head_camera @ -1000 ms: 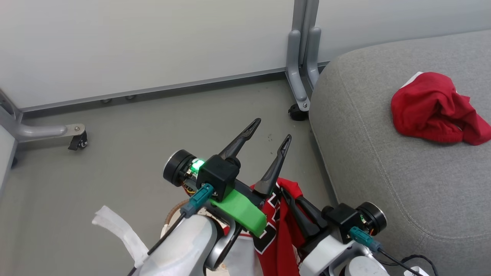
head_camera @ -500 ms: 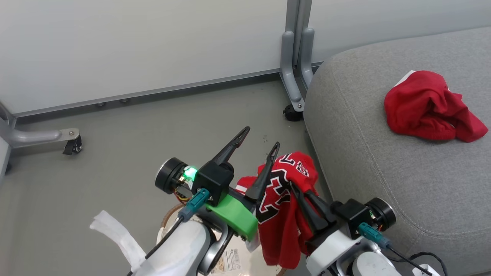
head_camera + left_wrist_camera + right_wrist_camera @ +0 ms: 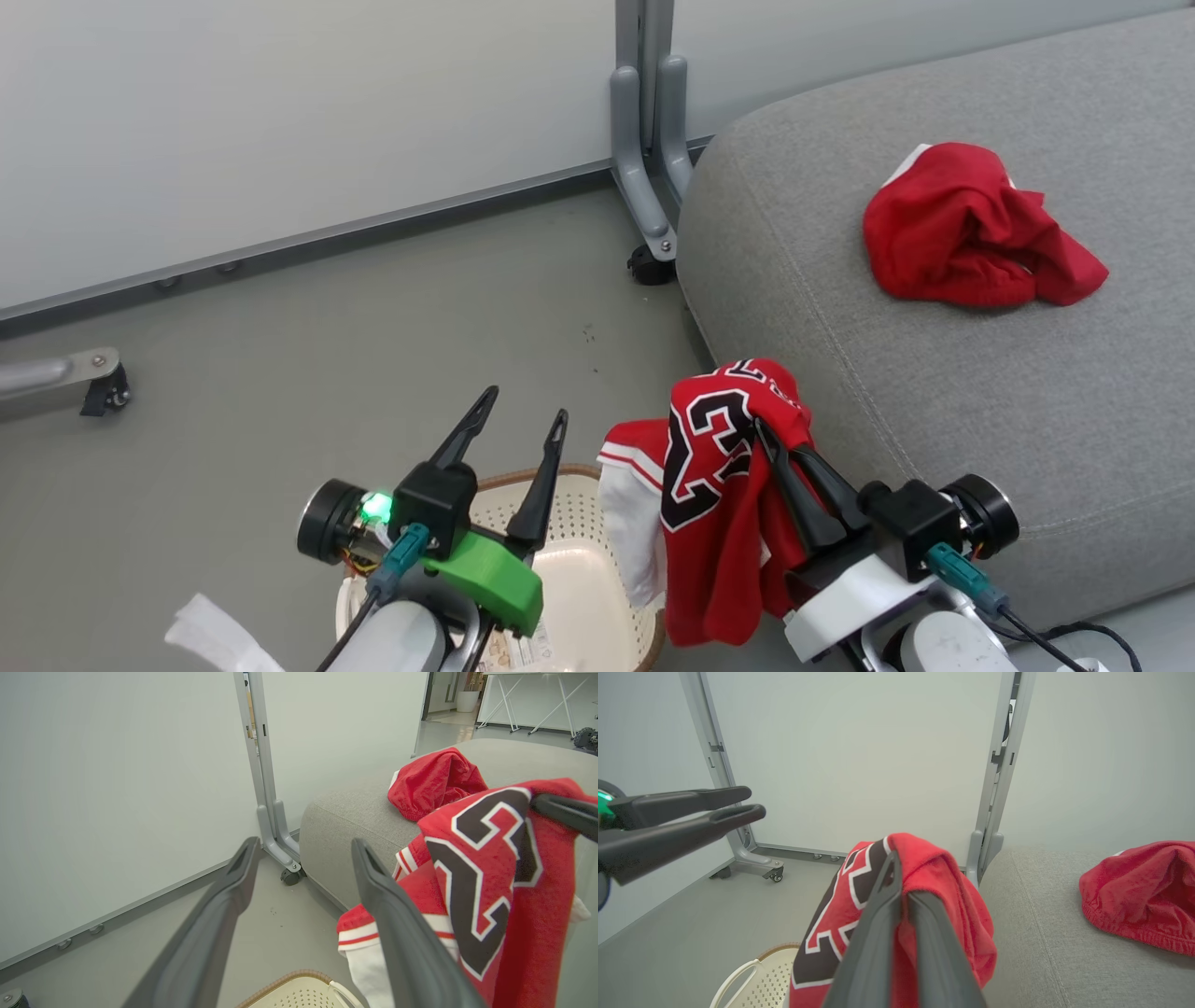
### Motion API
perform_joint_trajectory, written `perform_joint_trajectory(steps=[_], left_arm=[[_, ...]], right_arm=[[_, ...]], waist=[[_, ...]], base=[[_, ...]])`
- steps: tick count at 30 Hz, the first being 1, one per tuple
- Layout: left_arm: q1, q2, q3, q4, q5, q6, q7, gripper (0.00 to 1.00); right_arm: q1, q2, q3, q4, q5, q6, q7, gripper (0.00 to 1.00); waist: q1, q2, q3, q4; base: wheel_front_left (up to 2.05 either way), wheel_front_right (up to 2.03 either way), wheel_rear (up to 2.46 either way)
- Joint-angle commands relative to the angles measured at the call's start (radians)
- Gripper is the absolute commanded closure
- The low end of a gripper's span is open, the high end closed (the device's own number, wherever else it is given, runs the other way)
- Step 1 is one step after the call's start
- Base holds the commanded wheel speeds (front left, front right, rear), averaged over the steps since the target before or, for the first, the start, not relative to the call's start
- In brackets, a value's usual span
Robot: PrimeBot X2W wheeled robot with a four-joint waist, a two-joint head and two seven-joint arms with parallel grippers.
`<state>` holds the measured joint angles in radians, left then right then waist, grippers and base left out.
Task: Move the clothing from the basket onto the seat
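grey floor (image 3: pixel 280 355) runs up to a pale wall panel (image 3: pixel 280 112), and a grey post on a small black wheel (image 3: pixel 651 233) stands at the back corner of the seat (image 3: pixel 934 392). the seat is a big light grey cushion taking up the right side of the head view. one red garment (image 3: pixel 971 233) lies crumpled on top of it, towards the back, well apart from both arms. the right gripper (image 3: pixel 773 439) is pinching the jersey (image 3: pixel 714 485), its two dark fingers pressed together with red cloth caught between them near the tips. the jersey hangs in the air from that grip, black-and-white numbers facing out, with a white-trimmed part drooping over the right side of the basket (image 3: pixel 583 473). its top fold is just beside the seat's front edge, and whether it touches cannot be told. the basket sits on the floor at the bottom of the head view, beside the seat. the left gripper (image 3: pixel 525 403) hovers over the basket's far rim, fingers spread apart, holding nothing.
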<state>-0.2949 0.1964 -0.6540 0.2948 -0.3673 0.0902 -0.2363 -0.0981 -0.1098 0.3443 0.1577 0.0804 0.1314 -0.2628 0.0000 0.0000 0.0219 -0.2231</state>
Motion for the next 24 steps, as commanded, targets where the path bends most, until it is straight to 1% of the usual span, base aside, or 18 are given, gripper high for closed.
perform_joint_trajectory(steps=[1,3,6,11,15,20,21,24], left_arm=[[0.029,0.008,0.007,0.004,0.002,0.006,-0.012,0.0],[0.049,0.016,0.018,0.004,-0.003,0.001,-0.022,0.0],[0.084,0.035,0.034,-0.009,0.013,0.006,-0.029,0.0],[0.144,0.039,0.08,-0.057,0.038,-0.001,-0.028,0.0],[0.189,0.037,0.106,-0.106,0.066,-0.03,-0.028,0.0],[0.237,0.03,0.127,-0.149,0.095,-0.074,-0.028,0.0],[0.243,0.03,0.125,-0.156,0.105,-0.088,-0.028,0.0],[0.237,0.031,0.116,-0.154,0.124,-0.121,-0.028,0.0]], right_arm=[[0.012,-0.002,-0.01,-0.014,-0.007,-0.001,-0.003,1.0],[0.02,-0.002,-0.023,-0.026,-0.007,-0.001,-0.003,1.0],[0.03,-0.004,-0.039,-0.043,-0.013,-0.001,-0.003,1.0],[0.038,0.002,-0.071,-0.076,-0.012,-0.001,-0.003,1.0],[0.054,0.019,-0.114,-0.101,0.022,-0.001,-0.003,1.0],[0.072,0.019,-0.147,-0.121,0.011,-0.001,-0.003,1.0],[0.081,0.02,-0.157,-0.127,0.01,-0.001,-0.003,1.0],[0.1,0.027,-0.2,-0.155,0.003,-0.001,-0.003,1.0]], waist=[[0.0,0.0,0.013,-0.041],[0.0,0.0,0.021,-0.066],[0.0,0.0,0.035,-0.105],[0.0,0.0,0.057,-0.17],[0.0,0.0,0.077,-0.231],[0.0,0.0,0.093,-0.304],[0.0,0.0,0.1,-0.316],[0.0,0.0,0.128,-0.328]], base=[[0.0,0.0,0.0],[0.0,0.0,0.0],[0.0,0.0,0.0],[0.0,0.0,0.0],[0.0,0.0,0.0],[0.0,0.0,0.0],[0.0,0.0,0.0],[0.0,0.0,0.0]])
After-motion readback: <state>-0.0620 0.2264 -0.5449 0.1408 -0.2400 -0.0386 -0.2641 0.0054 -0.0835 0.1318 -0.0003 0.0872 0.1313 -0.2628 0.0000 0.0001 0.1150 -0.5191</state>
